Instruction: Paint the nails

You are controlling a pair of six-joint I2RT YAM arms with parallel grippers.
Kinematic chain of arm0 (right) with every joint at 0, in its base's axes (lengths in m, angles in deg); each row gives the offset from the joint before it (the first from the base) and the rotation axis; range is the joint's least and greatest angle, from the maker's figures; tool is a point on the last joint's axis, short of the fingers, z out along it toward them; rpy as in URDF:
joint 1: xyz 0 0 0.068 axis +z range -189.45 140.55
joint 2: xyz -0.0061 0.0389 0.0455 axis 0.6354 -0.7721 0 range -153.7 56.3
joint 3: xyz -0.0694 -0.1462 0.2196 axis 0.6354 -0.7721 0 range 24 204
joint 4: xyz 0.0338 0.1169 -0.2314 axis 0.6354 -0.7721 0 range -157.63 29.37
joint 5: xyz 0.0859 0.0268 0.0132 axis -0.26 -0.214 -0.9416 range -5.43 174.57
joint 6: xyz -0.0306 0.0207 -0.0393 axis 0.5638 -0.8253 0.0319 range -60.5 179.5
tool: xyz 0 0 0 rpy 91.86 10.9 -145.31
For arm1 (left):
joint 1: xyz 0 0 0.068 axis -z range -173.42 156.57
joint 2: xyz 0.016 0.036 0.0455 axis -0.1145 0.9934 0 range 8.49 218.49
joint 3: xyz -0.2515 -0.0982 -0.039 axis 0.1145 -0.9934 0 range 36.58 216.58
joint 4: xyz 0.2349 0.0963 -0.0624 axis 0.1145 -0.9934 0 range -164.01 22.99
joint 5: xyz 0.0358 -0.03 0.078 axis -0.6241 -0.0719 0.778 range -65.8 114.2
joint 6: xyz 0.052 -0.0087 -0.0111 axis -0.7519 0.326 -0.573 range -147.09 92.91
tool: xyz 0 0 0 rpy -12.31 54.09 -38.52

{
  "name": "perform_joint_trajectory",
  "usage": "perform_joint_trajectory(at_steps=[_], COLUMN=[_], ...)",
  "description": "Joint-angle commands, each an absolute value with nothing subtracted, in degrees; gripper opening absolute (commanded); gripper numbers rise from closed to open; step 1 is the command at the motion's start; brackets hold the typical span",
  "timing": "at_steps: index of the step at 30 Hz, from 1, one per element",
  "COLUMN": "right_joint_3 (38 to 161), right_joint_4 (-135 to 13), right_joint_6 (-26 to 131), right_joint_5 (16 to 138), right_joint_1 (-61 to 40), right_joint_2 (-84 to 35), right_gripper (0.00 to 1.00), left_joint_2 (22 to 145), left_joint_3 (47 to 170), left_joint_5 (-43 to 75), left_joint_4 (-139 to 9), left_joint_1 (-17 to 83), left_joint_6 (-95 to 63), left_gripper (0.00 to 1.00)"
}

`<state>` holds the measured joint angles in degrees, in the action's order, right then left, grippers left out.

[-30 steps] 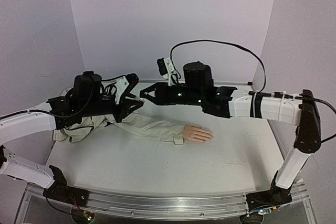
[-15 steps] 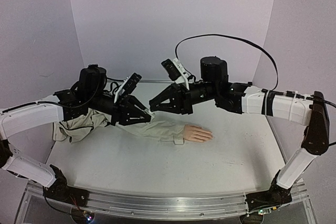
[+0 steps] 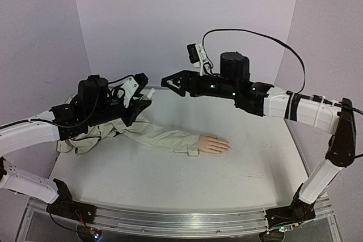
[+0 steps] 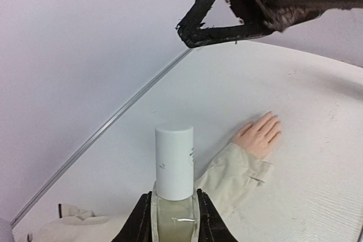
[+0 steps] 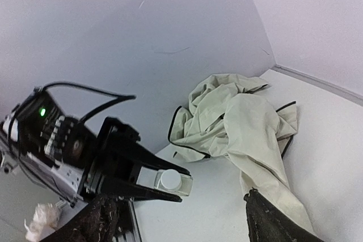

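My left gripper (image 3: pixel 143 99) is shut on a small clear polish bottle (image 4: pixel 174 165) with a white cap, held upright above the table's left side. The bottle (image 5: pixel 172 181) also shows from above in the right wrist view, between the left gripper's black fingers (image 5: pixel 170 169). My right gripper (image 3: pixel 170 81) hangs open and empty in the air, a little right of and above the bottle. The peach mannequin hand (image 3: pixel 213 144) lies flat at the table's middle, fingers pointing right, in a beige sleeve (image 3: pixel 164 136). Its nails (image 4: pixel 274 121) are too small to make out.
The rest of the beige jacket (image 5: pixel 244 114) lies bunched at the table's left rear, under my left arm. White walls close in the back and both sides. The white table (image 3: pixel 249 168) has a metal rail along its near edge.
My right gripper has opened and risen away from the bottle. My left gripper dipped right toward the sleeve, then drew back up and left, still holding the capped bottle.
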<state>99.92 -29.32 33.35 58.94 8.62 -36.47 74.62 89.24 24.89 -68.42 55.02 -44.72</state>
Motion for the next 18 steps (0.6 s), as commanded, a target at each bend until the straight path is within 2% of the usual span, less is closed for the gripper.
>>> perform_joint_trajectory(at_steps=[1,2,4,5,11,18], right_joint_3=[108.55,110.45,112.85,113.31,118.30,119.78], right_joint_4=[-27.77,-29.38,-31.71,-32.15,-32.27,-32.63], right_joint_6=[22.49,21.01,16.37,14.14,11.07,8.16], right_joint_5=[72.48,75.31,79.91,81.15,83.17,86.12], right_joint_1=[14.01,14.90,15.69,15.78,17.46,18.20], right_joint_2=[-41.33,-42.53,-44.44,-45.32,-50.84,-53.36], right_gripper=[0.81,0.79,0.69,0.67,0.64,0.34], left_joint_2=[74.54,74.66,74.41,74.38,74.16,74.04], left_joint_3=[89.93,90.01,89.98,90.00,89.95,89.92], left_joint_5=[38.67,39.12,39.52,39.58,38.85,38.31], left_joint_4=[-64.90,-64.90,-64.90,-64.90,-64.99,-64.99], left_joint_1=[55.40,55.45,55.53,55.53,55.78,56.06], left_joint_6=[-46.11,-45.85,-45.36,-45.04,-44.54,-44.67], left_gripper=[0.00,0.00,0.00,0.00,0.00,0.00])
